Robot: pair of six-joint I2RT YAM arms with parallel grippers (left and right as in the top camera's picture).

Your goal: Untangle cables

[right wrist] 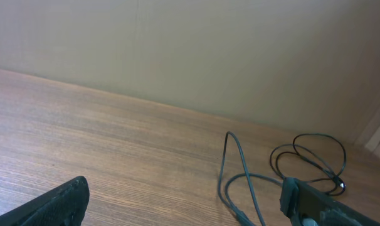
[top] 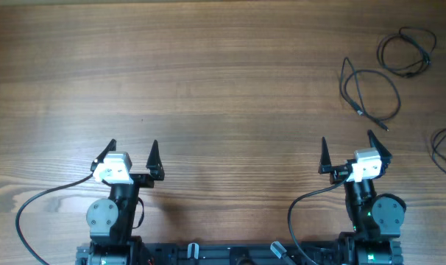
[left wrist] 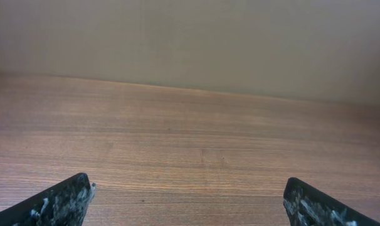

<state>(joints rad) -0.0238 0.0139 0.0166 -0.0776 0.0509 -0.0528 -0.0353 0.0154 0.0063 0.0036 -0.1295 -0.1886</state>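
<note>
Wooden desk (top: pixel 208 88) bearing thin black cables (top: pixel 370 71) as three separate loose loops at the far right — left hand (top: pixel 132 145) and right hand (top: pixel 347 140) at the near edge, both spread wide, touching none.

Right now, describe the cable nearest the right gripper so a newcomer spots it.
Wooden table, far right side: three thin black cables lie apart. Take the middle cable, just ahead of the right gripper. Unlike its neighbours, it lies furthest left, in one wide loop.

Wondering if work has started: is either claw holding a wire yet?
No, the left gripper and right gripper both stand open and empty, well short of the cables.
</note>
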